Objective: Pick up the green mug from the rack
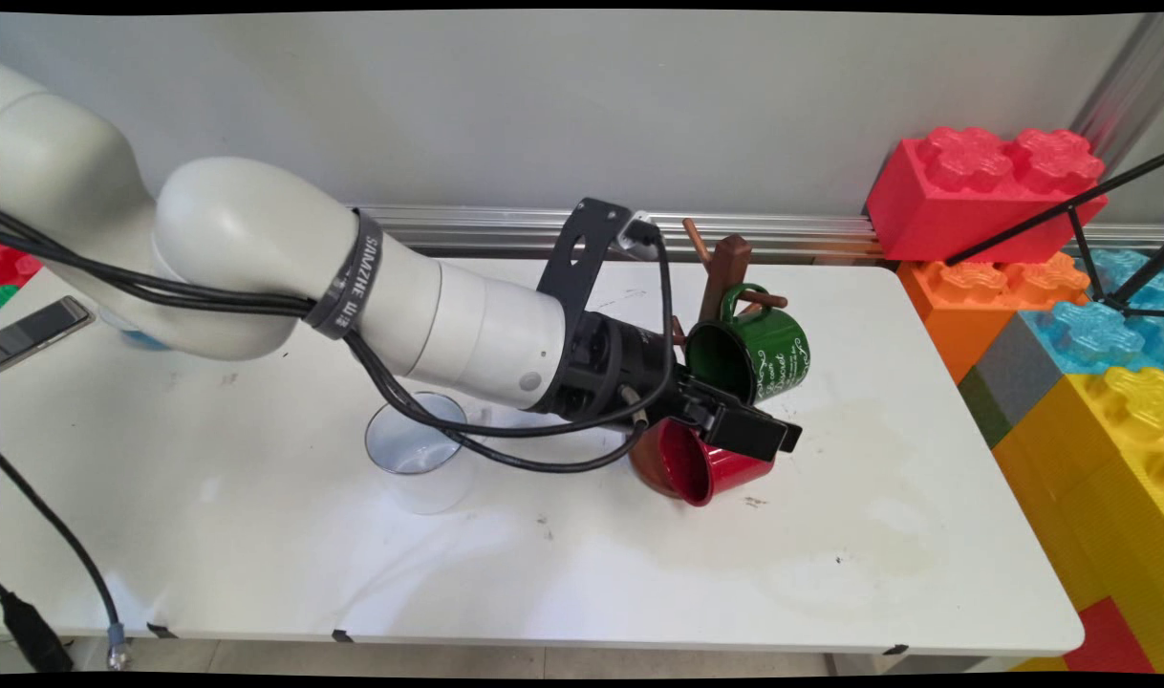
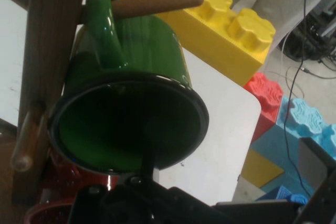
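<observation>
Red mug (image 1: 711, 468) tilted, mouth toward the left, low at foot of wooden rack (image 1: 727, 268) on table (image 1: 830, 573). Gripper (image 1: 759, 435) just above it, pointing at green mug (image 1: 759, 354); jaws fully open. White cup (image 1: 418, 449) upright, well to the left. Green mug hung by handle on rack peg, just behind. Coloured bricks (image 1: 1069, 315) far right.

Green mug (image 1: 756, 352), red mug (image 1: 711, 465) and wooden rack (image 1: 725, 272) crowding the pincer (image 1: 768, 435); open worktop (image 1: 878, 535) toward four o'clock.
</observation>
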Robot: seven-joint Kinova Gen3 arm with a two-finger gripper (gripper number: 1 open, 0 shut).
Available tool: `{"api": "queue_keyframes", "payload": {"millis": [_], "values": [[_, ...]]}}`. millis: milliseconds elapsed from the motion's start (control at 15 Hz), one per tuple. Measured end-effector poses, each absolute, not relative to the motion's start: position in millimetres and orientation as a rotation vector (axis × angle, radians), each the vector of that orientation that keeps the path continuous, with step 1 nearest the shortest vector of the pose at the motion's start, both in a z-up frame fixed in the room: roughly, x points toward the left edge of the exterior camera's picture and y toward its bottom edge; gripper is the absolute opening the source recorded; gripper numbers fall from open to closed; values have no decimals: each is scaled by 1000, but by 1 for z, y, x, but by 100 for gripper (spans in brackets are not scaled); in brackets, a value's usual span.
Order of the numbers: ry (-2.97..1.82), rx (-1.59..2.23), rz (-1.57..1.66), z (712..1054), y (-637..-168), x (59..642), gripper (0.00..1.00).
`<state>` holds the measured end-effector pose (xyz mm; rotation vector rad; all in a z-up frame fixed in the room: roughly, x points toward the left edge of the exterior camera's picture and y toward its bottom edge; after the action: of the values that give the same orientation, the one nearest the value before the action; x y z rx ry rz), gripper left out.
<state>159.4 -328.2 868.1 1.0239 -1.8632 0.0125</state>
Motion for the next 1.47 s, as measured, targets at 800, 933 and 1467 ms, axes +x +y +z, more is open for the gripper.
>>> {"api": "queue_keyframes", "payload": {"millis": [800,933,1467], "values": [[-1784,1041,13,860,-336,151,100],[-1774,1042,11,859,-338,149,100],[-1739,1045,-11,857,-340,145,100]]}}
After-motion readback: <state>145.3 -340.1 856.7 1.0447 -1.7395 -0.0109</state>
